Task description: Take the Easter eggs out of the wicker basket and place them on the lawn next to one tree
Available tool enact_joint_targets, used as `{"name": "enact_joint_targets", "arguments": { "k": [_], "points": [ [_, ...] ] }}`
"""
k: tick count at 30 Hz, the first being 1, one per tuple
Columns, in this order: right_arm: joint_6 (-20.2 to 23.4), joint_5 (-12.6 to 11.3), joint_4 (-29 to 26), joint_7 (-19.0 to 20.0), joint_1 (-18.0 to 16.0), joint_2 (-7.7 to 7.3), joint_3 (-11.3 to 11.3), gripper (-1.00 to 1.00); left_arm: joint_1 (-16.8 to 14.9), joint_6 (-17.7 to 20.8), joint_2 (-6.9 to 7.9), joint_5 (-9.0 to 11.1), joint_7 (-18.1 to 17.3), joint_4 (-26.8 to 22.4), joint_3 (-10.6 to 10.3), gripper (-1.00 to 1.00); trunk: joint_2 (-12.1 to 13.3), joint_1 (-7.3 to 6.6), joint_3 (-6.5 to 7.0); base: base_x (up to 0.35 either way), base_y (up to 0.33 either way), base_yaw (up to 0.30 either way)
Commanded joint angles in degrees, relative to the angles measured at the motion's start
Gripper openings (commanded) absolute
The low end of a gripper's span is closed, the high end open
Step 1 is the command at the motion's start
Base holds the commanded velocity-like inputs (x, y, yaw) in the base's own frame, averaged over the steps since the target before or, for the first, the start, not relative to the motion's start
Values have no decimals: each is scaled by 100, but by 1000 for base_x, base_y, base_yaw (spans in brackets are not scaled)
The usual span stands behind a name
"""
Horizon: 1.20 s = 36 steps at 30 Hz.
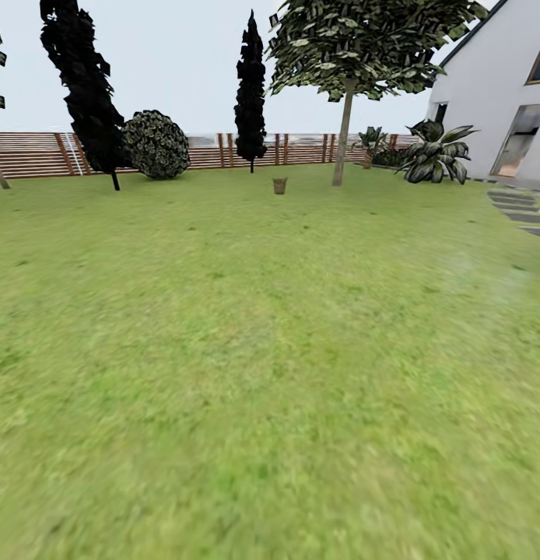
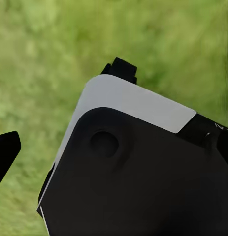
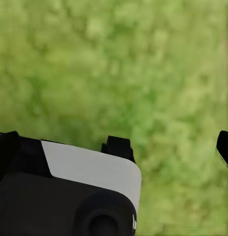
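Lawn (image 1: pixel 247 373) spreads across the head view to the fence (image 1: pixel 36 153); far off, the wicker basket (image 1: pixel 279 185) stands beside the tree (image 1: pixel 344 132), its contents too small to tell. Both wrist views show blurred grass beyond black fingertips (image 2: pixel 5 152), their opening impossible to judge.

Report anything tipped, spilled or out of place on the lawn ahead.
Nothing stands out. The basket stands upright far off on the lawn, near the bare-trunked tree. No eggs lie on the grass; at this distance the basket's contents cannot be made out.
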Motion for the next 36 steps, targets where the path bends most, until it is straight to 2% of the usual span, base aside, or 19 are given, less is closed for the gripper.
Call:
{"name": "enact_joint_targets", "arguments": {
  "k": [1, 36],
  "points": [
    [-32, 20, 19, 1, -8, 0, 7, 100, -6, 9, 1, -7, 14, 6, 34, 100, -3, 3, -5, 325, 0, 0],
    [-35, 34, 19, 1, -8, -2, 7, 100, -6, 9, -7, -7, 14, 6, 34, 100, -3, 3, -5, 325, 0, 0]
  ]
}}
